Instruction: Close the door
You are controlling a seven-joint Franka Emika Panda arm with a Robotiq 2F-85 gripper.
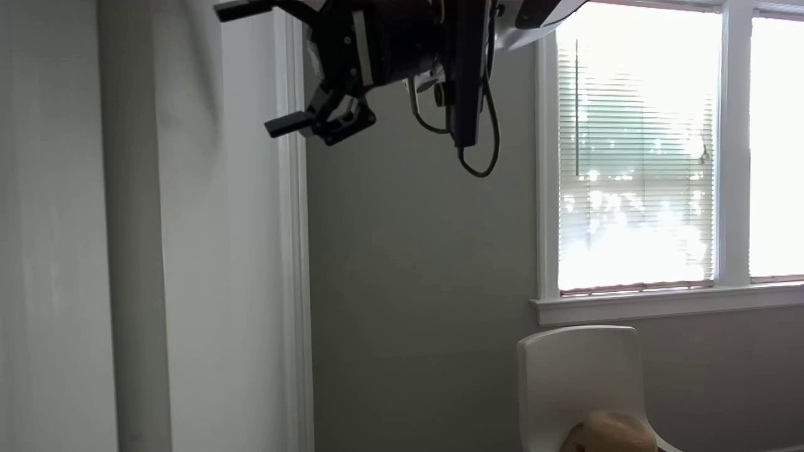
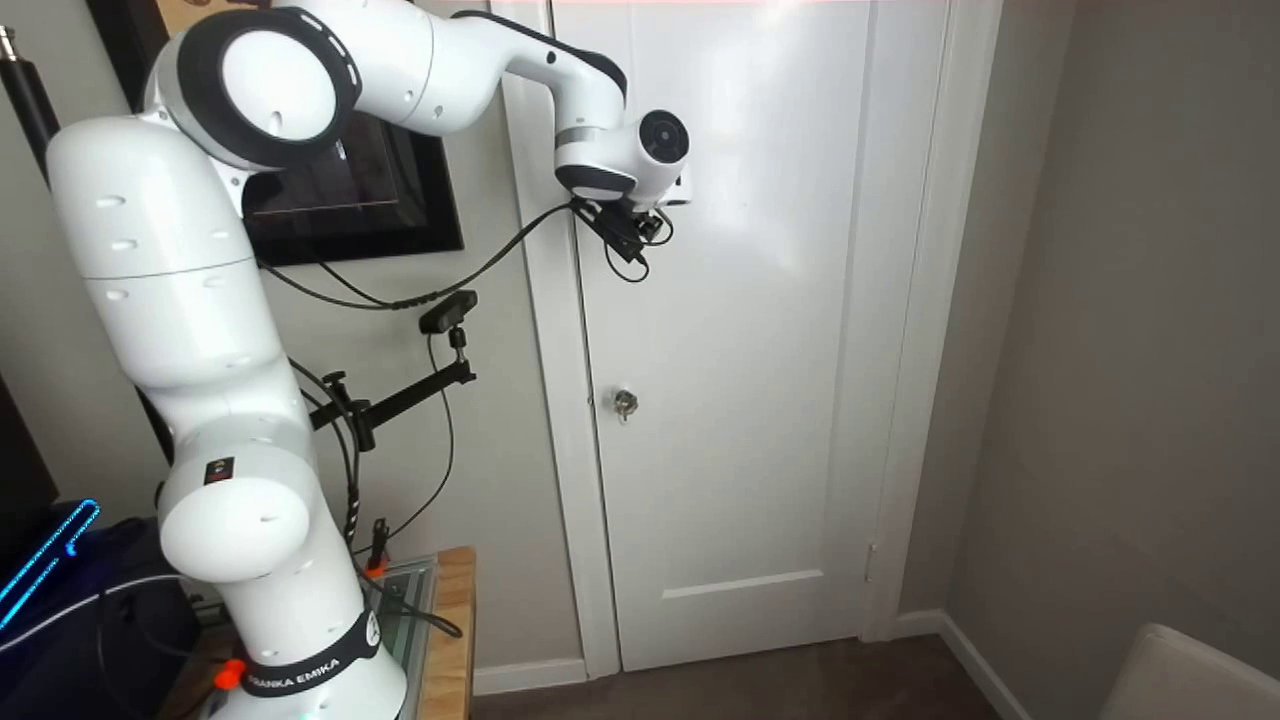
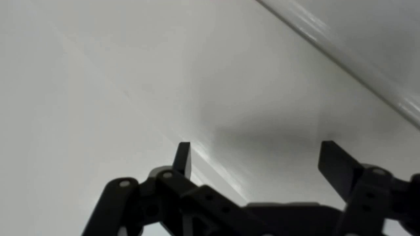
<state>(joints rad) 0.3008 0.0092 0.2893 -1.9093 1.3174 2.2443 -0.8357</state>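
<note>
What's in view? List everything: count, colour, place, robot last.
walls: 2, grey, adjoining
door: 1, white, in wall
knob: 1, silver, on door
door frame: 1, white, around door
floor: 1, brown, below door
windows: 2, white, side by side
blinds: at least 1, pale, in windows
chair: 1, white, below windows
rounded thing: 1, tan, before chair back
picture: 1, black-framed, on wall
camera: 1, black, on bracket
table: 1, brown, under arm
lights: several, blue, left of table
cables: several, black, along arm
arm: 1, white, on table
pincer: 1, black, open, facing door
</note>
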